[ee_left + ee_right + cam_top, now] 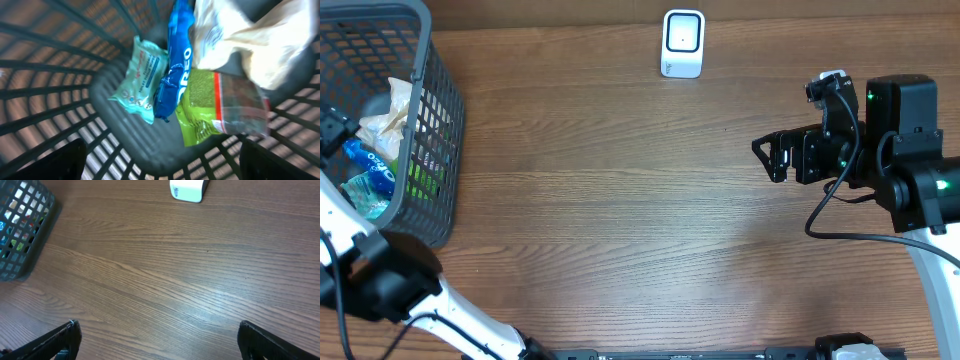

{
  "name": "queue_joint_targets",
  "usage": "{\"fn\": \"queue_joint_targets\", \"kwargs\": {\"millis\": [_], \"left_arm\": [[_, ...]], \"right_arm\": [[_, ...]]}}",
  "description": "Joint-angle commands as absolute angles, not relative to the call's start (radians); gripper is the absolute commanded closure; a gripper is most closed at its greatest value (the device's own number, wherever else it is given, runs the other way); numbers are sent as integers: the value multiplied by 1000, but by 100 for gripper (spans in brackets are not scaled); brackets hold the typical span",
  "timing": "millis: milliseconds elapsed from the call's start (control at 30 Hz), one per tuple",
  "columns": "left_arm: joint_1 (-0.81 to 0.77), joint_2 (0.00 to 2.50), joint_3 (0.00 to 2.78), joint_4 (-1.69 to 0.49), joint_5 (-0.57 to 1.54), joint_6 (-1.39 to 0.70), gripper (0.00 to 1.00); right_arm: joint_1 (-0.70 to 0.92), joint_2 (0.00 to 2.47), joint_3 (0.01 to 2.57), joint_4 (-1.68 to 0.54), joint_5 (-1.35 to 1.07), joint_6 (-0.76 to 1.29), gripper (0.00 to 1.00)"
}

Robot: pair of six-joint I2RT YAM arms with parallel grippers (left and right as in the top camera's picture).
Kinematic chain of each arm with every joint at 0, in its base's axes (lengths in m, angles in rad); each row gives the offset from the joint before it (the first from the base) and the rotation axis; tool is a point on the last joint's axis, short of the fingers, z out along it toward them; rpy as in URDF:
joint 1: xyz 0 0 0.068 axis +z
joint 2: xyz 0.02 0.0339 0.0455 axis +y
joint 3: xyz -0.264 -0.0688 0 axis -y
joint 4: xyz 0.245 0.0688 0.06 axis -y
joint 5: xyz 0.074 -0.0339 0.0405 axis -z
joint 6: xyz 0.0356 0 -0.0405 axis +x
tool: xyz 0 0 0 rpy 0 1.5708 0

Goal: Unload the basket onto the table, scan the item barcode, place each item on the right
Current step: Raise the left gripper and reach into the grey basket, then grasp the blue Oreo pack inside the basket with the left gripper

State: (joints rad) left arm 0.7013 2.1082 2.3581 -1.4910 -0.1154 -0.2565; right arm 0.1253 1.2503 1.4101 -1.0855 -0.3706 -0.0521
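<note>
The items lie on the floor of a dark mesh basket [442, 110]: a teal wipes packet [140, 80], a blue Oreo pack [176, 65], a green pouch with a clear window [210, 107] and a crumpled white bag [250, 40]. No barcode shows on any of them. My left gripper [160, 162] hangs above them inside the basket, open, with nothing between its fingers. The white scanner [682, 43] stands at the table's far edge. My right gripper [770, 160] hovers open over bare wood at the right, its fingers [60, 340] wide apart.
The basket [20, 235] fills the table's left end, and its walls [45, 65] ring the left gripper closely. Wooden tabletop [620, 200] lies between basket, scanner [187, 189] and right arm. A black cable [840, 235] loops under the right arm.
</note>
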Motion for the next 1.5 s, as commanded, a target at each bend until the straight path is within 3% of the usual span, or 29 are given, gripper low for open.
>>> {"fn": "queue_joint_targets", "kwargs": {"millis": [0, 167, 300, 1000, 1167, 1367, 1467], "left_arm": [[708, 2193, 2370, -1495, -86, -261, 12], [707, 2291, 2370, -1502, -81, -258, 17], [707, 2339, 2370, -1485, -78, -243, 28], [656, 2368, 2118, -1346, -177, -224, 39], [656, 2368, 2110, -1346, -191, -224, 51], [653, 2368, 2110, -1323, -190, -224, 94], [647, 2367, 2111, -1311, -176, -225, 96]], "right_arm": [[129, 1246, 1438, -1081, -384, -51, 0], [129, 1246, 1438, -1080, -384, -51, 0], [129, 1247, 1438, -1080, -384, -51, 0], [129, 1248, 1438, -1092, -384, -52, 0], [129, 1248, 1438, -1091, -384, -52, 0], [129, 1248, 1438, -1092, -384, -51, 0], [129, 1248, 1438, -1091, -384, -51, 0]]}}
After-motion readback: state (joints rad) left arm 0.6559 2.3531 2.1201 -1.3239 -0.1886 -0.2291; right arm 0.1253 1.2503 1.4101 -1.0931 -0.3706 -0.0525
